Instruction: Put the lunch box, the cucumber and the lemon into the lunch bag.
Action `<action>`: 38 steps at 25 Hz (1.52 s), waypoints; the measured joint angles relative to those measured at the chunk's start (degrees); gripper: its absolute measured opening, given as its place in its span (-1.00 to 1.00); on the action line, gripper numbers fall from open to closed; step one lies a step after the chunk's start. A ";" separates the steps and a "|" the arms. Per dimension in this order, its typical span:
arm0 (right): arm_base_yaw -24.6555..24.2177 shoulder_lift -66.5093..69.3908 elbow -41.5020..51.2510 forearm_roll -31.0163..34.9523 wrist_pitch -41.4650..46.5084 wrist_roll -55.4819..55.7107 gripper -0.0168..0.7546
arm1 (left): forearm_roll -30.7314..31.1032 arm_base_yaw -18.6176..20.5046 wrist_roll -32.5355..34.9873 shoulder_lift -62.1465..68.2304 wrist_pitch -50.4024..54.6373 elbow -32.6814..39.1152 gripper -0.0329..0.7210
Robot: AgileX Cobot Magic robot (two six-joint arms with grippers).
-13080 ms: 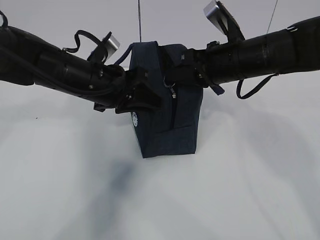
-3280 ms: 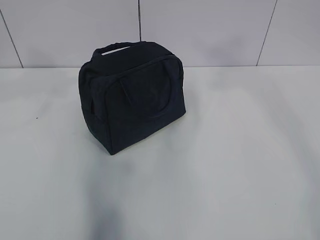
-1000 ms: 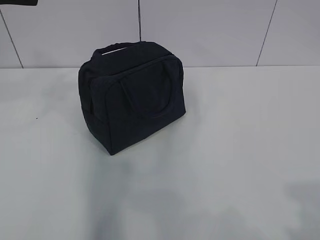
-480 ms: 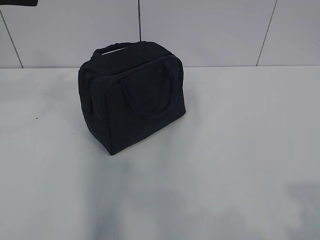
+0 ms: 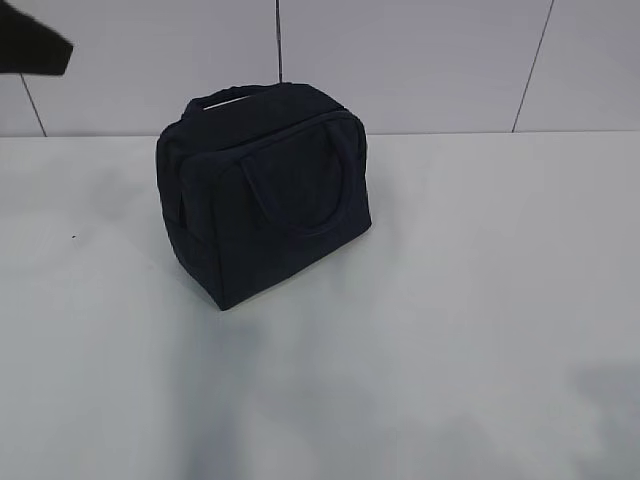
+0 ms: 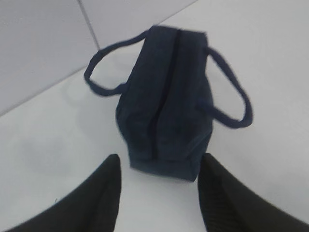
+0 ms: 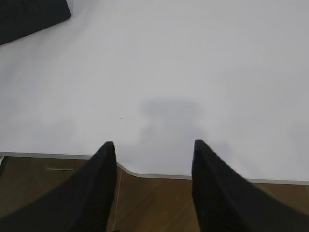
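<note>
So the lunch bag [image 5: 262, 190] just sits upright on the white bench [image 5: 480, 300], zipped along the top, with its two loop handles flopped out to either side. The left gripper [image 6: 159, 166] hangs high up and well off to the left of the bag, jaws apart and holding nothing. The right gripper [image 7: 152, 150] is also parted and empty, over the bare bench edge.

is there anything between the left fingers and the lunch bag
Nothing visible. In the left wrist view the open left fingers frame bare white table, and the lunch bag stands farther ahead, its top zipper looking closed.
</note>
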 joint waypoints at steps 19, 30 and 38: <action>0.00 0.00 0.00 0.00 0.00 0.10 0.04 | 30.35 0.00 -29.28 -32.76 -1.89 18.19 0.09; 0.00 0.00 0.00 0.00 0.00 0.10 0.04 | 32.93 0.00 -37.57 -49.31 6.78 25.08 0.09; 0.00 0.00 0.00 0.00 0.00 0.10 0.04 | 32.93 0.00 -42.24 -61.77 12.88 30.33 0.09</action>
